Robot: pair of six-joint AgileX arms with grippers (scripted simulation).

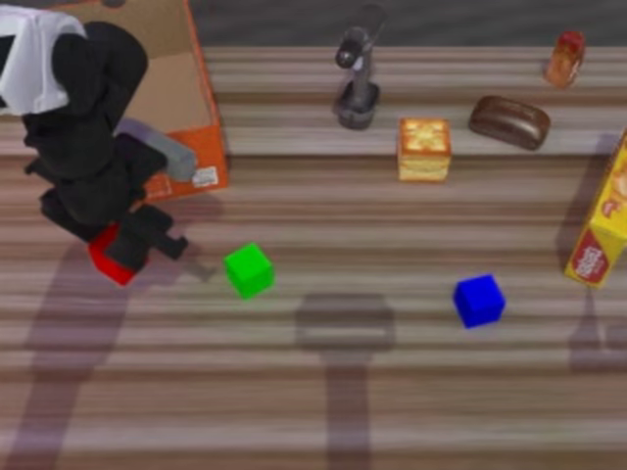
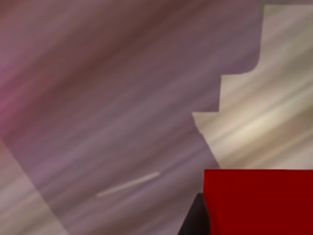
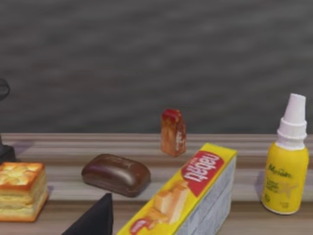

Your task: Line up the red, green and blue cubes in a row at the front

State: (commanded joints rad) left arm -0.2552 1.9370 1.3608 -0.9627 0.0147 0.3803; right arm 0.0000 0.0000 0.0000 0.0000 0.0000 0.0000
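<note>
My left fingers (image 1: 125, 253) are over the red cube (image 1: 110, 258) at the left of the striped tabletop (image 1: 392, 392), covering much of it; I cannot tell whether they pinch it. In the left wrist view the red cube (image 2: 259, 201) sits right below the camera. The green cube (image 1: 249, 269) lies near, to its right, and the blue cube (image 1: 479, 300) rests well apart, farther right. An orange-and-cream block (image 1: 424, 149) sits behind them. My right arm is out of the top view.

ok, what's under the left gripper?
The red cube, partly showing beneath the left gripper at the table's left. Its top is covered, so the grasp cannot be seen.
</note>
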